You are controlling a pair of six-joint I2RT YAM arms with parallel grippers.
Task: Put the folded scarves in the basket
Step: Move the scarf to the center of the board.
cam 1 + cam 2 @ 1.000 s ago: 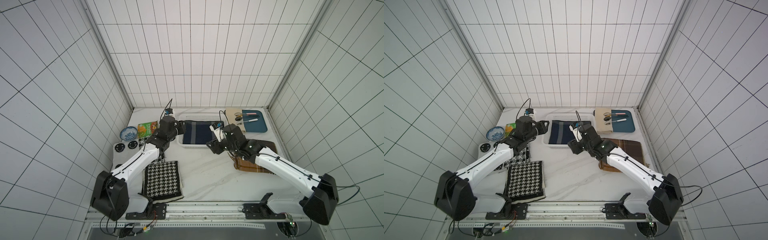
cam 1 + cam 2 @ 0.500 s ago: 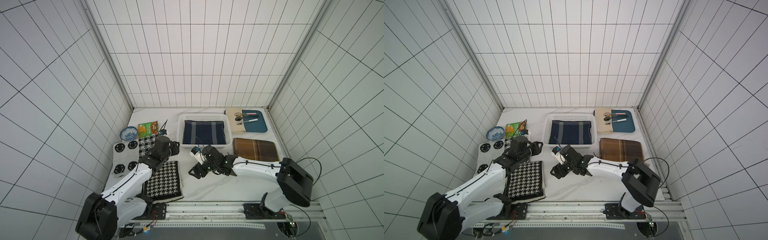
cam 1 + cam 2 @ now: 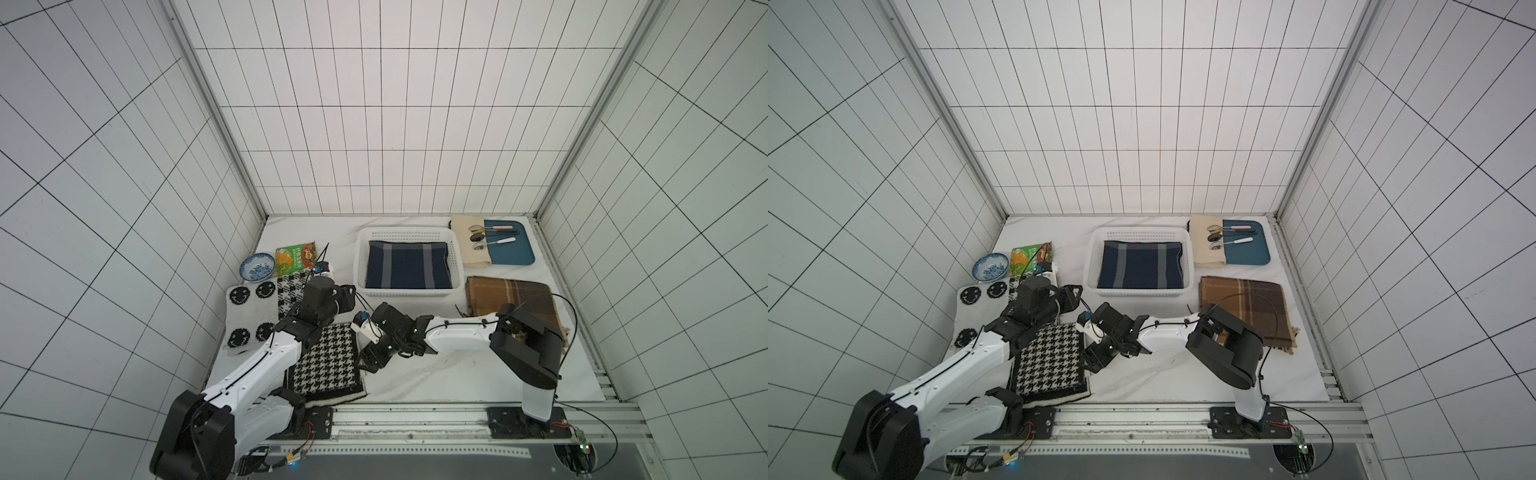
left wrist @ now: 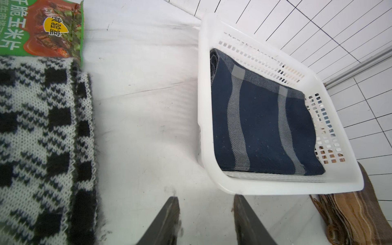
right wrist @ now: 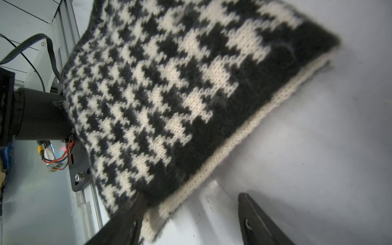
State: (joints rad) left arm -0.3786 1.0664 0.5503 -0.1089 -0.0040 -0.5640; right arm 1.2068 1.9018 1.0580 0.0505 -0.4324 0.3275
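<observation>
Inspection found my left gripper (image 4: 206,220) spread, with nothing between its jaws, held over bare desk (image 3: 415,374) between a check-knit cloth (image 4: 42,131) and the basket (image 3: 409,294). My right gripper (image 5: 191,197) was also spread, holding nothing, and set low at the edge of the houndstooth scarf (image 3: 328,365). One finger (image 5: 127,216) lay against that scarf's black-and-white top at its cream border, and the other stood over bare desk beside it. The houndstooth scarf lay folded flat at the near left of the desk, well apart from the basket and partly under my left arm in both top views. The basket stood toward the back of the desk, and a navy scarf (image 3: 407,266) with grey stripes lay folded flat inside it, covering most of the bottom. A brown scarf (image 3: 507,299) lay on the desk just to the right of the basket's front corner. A blue tray (image 3: 511,253) sat in the back right corner.
</observation>
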